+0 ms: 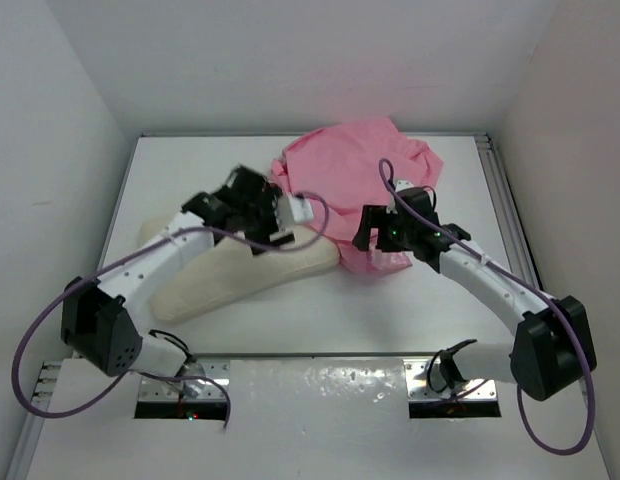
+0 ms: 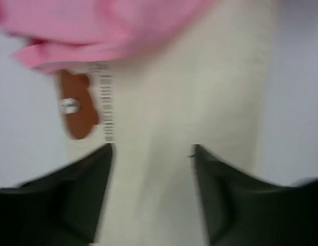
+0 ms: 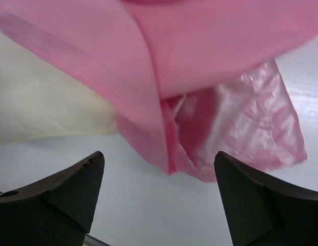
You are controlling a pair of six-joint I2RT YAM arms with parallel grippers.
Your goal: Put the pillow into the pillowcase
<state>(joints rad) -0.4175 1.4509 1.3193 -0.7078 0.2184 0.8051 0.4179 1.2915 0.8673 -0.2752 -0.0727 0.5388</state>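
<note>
At the far centre of the white table (image 1: 420,320) lies the large crumpled pink satin pillowcase (image 1: 360,170). The thick cream-white rectangular pillow (image 1: 240,275) runs lengthwise from near-left to its edge. Left gripper (image 2: 151,154), part-spread, hovers over the pillow's far end. Right gripper (image 3: 159,164), spread wide and empty, faces the pillowcase hem.

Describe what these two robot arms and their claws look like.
Both the left arm and right arm have smooth white tubes joined by chunky black joints, with a thin purple cable looping alongside each. The left gripper and right gripper each end in two black wedge-shaped fingers.
</note>
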